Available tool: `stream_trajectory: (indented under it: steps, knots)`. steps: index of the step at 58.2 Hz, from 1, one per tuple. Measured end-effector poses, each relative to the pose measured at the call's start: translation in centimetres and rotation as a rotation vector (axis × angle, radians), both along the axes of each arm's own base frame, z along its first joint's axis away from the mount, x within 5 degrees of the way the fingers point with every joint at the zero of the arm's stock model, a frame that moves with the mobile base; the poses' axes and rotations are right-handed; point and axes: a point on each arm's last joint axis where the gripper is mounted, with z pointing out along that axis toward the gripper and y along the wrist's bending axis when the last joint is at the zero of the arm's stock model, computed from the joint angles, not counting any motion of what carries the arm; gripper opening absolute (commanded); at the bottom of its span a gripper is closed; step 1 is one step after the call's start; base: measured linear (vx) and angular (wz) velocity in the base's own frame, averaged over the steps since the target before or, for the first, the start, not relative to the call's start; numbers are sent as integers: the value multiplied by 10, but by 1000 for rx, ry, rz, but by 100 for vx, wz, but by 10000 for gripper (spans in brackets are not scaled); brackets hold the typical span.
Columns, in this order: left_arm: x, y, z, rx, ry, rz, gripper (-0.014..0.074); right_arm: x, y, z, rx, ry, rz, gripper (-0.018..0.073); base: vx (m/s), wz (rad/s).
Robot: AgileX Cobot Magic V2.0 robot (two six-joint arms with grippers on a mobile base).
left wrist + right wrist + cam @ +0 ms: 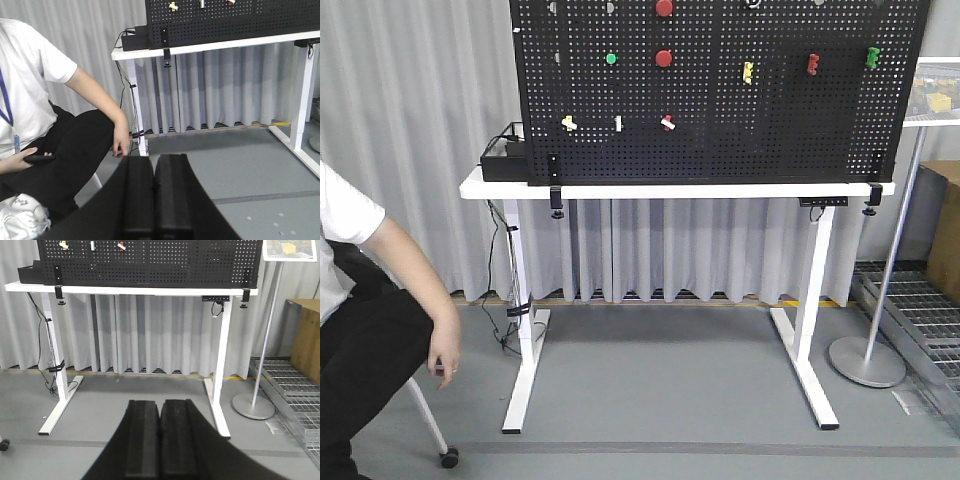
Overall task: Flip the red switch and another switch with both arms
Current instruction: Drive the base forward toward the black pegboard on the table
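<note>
On the lower row of the black pegboard (720,130), the red switch (667,123) is a tiny red toggle with a white tip. The other switch, a pale yellow toggle (569,123), sits to its left, with a slim white toggle (618,123) between them. The red switch (230,2) and yellow toggle (173,6) are far off at the top edge of the left wrist view. They appear the same way in the right wrist view: red switch (121,246), yellow toggle (63,245). My left gripper (154,159) and right gripper (160,402) are shut on nothing, low over the floor. Neither arm shows in the front view.
The pegboard stands on a white table (500,187) with a black box (504,158) at its left end. A seated person (50,125) is close on the left. On the right are a pole stand's round base (252,406), a cardboard box (305,340) and a floor grating (295,395).
</note>
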Motion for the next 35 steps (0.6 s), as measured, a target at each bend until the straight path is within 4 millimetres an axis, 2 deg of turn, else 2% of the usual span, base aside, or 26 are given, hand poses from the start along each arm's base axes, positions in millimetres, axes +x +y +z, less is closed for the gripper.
stream_trajectory:
  steps: [35]
  knots:
    - [0,0,0,0,0,0,2,0,0,0,0,0,0,-6,0,0]
